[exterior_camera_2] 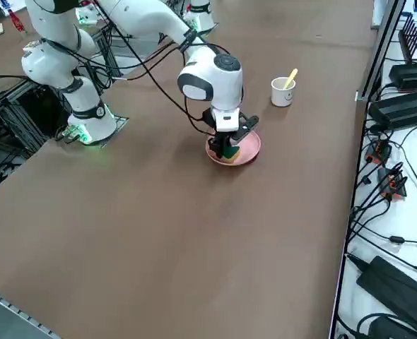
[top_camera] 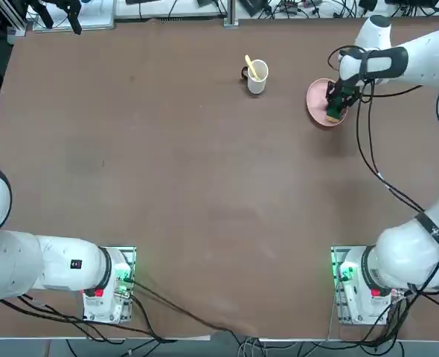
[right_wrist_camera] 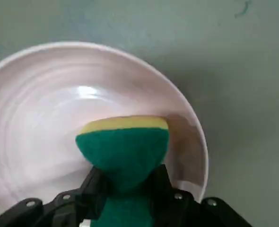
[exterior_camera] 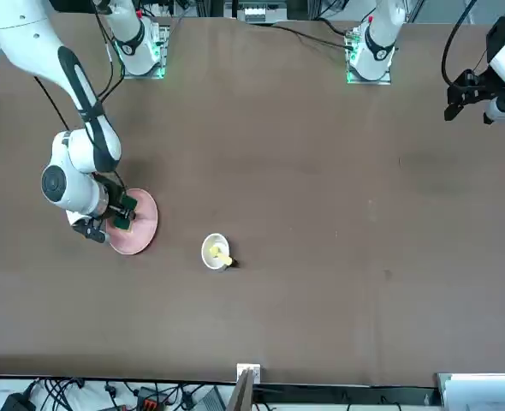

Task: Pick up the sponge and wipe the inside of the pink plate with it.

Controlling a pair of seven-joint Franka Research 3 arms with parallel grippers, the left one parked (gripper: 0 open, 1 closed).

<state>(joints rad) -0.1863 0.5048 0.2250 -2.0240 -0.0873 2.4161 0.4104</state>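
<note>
The pink plate (top_camera: 318,97) lies at the far right of the table. My right gripper (top_camera: 337,106) hangs over its near part, shut on the sponge (top_camera: 334,115). In the wrist view the sponge (right_wrist_camera: 124,144), green face toward the camera and yellow layer at its far end, is pinched at its waist between the black fingers (right_wrist_camera: 94,189), and its yellow end presses onto the plate's (right_wrist_camera: 40,118) inside near the rim. The front view shows the sponge (exterior_camera: 121,221) on the plate (exterior_camera: 141,231), and the side view shows my gripper (exterior_camera_2: 229,146) standing upright above the plate (exterior_camera_2: 247,150).
A white cup (top_camera: 257,77) with a yellow utensil in it stands left of the plate, a short way off. Cables (top_camera: 368,152) trail from the right arm over the table's right side. The arm bases (top_camera: 353,286) sit at the near edge.
</note>
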